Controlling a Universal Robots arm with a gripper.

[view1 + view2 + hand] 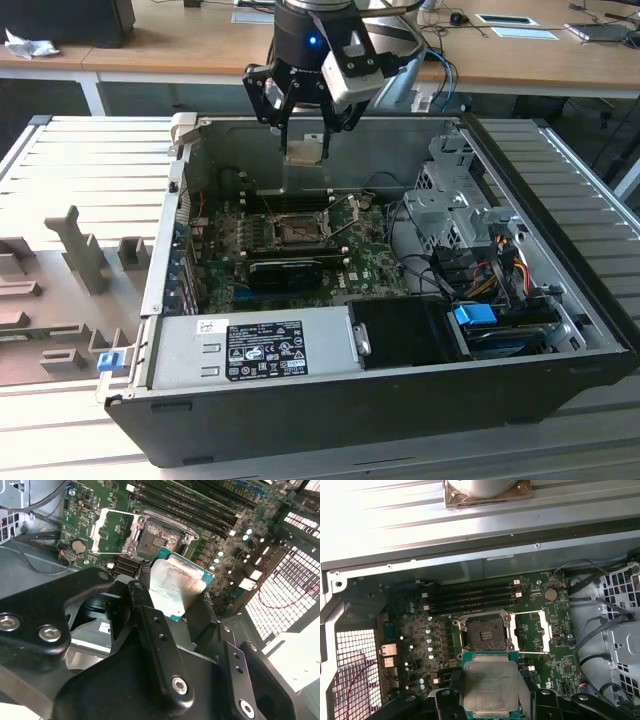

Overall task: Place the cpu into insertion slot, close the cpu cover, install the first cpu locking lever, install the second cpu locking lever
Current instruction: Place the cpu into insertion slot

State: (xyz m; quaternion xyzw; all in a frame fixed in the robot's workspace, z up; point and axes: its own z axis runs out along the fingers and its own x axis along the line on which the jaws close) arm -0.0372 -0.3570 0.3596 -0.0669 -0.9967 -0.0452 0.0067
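Note:
My gripper hangs above the open computer case, shut on the cpu, a flat silver-grey square on a green base. In both wrist views the cpu sits clamped between the black fingers, held in the air short of the socket. The insertion slot lies bare on the green board with its dark centre showing. The cpu cover is swung open and lies flat beside the slot.
Long black memory slots run just behind the socket. A black card lies in front of it, then the grey power supply. A metal drive cage and cables stand on the exterior view's right.

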